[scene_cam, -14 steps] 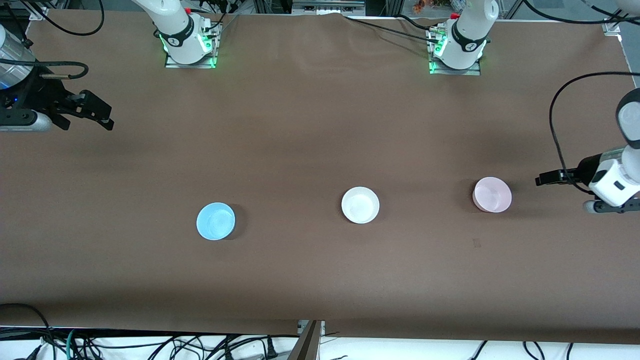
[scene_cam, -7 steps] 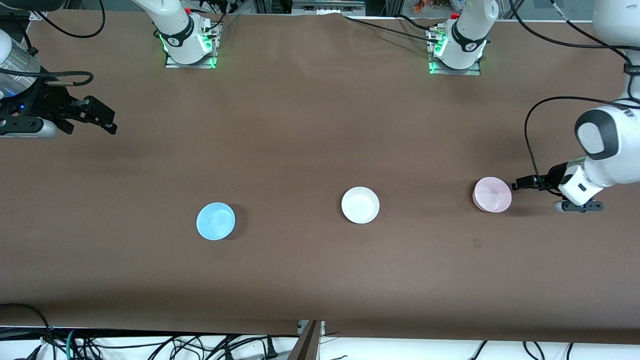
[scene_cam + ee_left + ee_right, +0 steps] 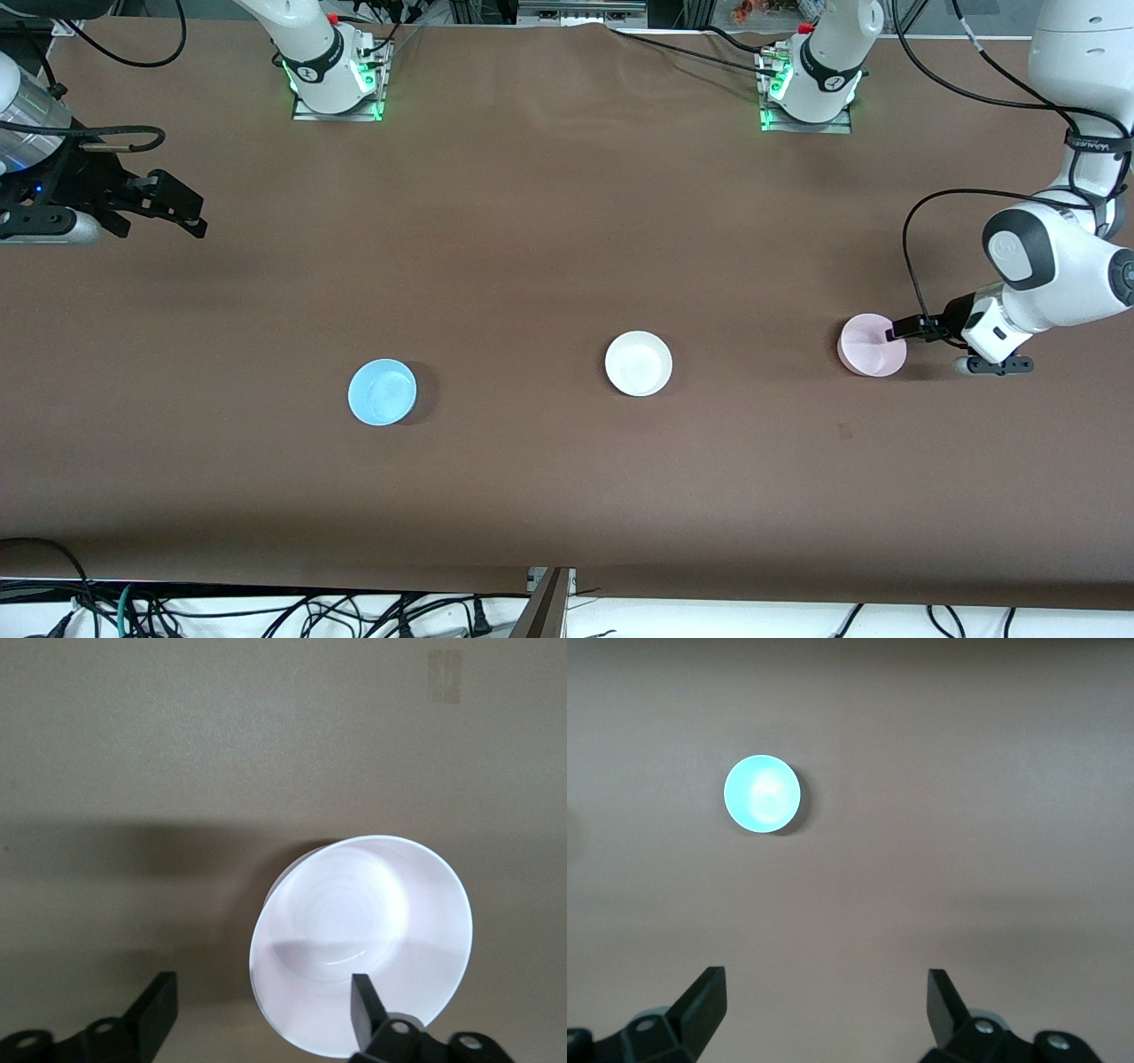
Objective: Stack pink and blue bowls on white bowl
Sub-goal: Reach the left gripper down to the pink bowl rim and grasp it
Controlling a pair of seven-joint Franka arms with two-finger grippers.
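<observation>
The pale pink bowl [image 3: 872, 345] stands toward the left arm's end of the table. The white bowl [image 3: 638, 363] stands in the middle and the light blue bowl [image 3: 382, 392] toward the right arm's end. My left gripper [image 3: 901, 330] is open at the pink bowl's rim. In the left wrist view the pink bowl [image 3: 361, 943] looks nearly white. My left gripper [image 3: 262, 1010] straddles its rim, one finger [image 3: 365, 1005] over the inside and the other outside. My right gripper [image 3: 190, 215] is open and empty and waits high at the right arm's end. The right wrist view shows the blue bowl [image 3: 763, 793] far from my right gripper [image 3: 824, 1001].
The brown table cover [image 3: 549, 221] bears the three bowls. The two arm bases [image 3: 332, 75] stand along the table's edge farthest from the front camera. Cables hang past the table's edge nearest the front camera.
My left gripper has moved from the table's end toward the pink bowl and now straddles its rim. My right gripper shifted slightly, then held still. The bowls have not moved.
</observation>
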